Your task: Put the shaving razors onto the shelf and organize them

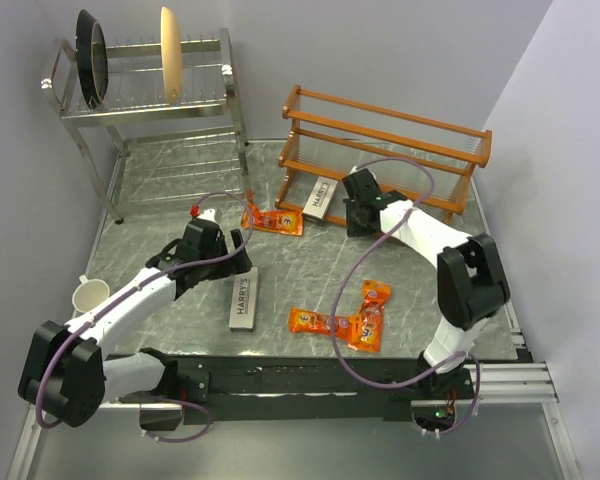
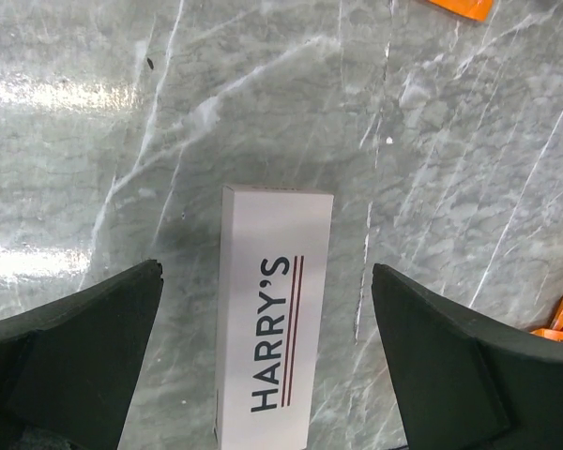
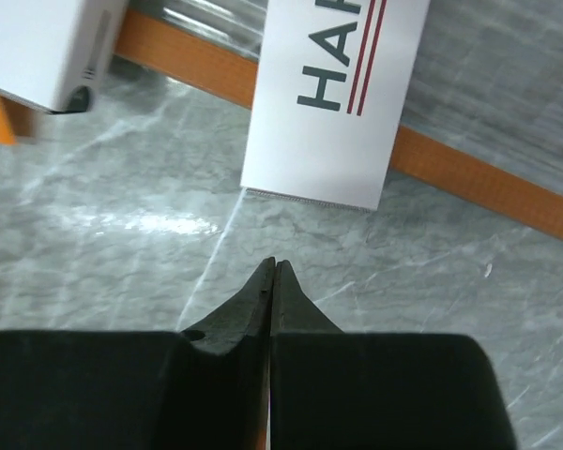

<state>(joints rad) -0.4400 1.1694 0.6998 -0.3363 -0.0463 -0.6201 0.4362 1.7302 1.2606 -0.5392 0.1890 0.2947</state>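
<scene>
Left gripper [image 2: 266, 277] hangs over the grey marble table [image 1: 290, 265], jaws spread wide, nothing in them. A HARRY'S box [image 2: 272, 328] lies flat on the table between the two fingers and touches neither. Right gripper [image 3: 274, 270] has its fingertips pressed together with nothing held, low over the table just in front of the wooden shelf [image 1: 380, 125]. Just beyond its tips a second HARRY'S box [image 3: 328, 94] lies across the shelf's lowest front rail [image 3: 479, 183], its near end sticking out over the table. Another pale box [image 3: 42, 42] shows at the upper left of the right wrist view, label not readable. One orange pack [image 1: 273, 220] lies on the table by the shelf's left end. Two more orange packs [image 1: 315, 322] [image 1: 370, 315] sit near the front middle of the table, touching or overlapping. The steel dish rack [image 1: 150, 110] stands at the back left, and a white cup [image 1: 88, 295] is by the left arm.
</scene>
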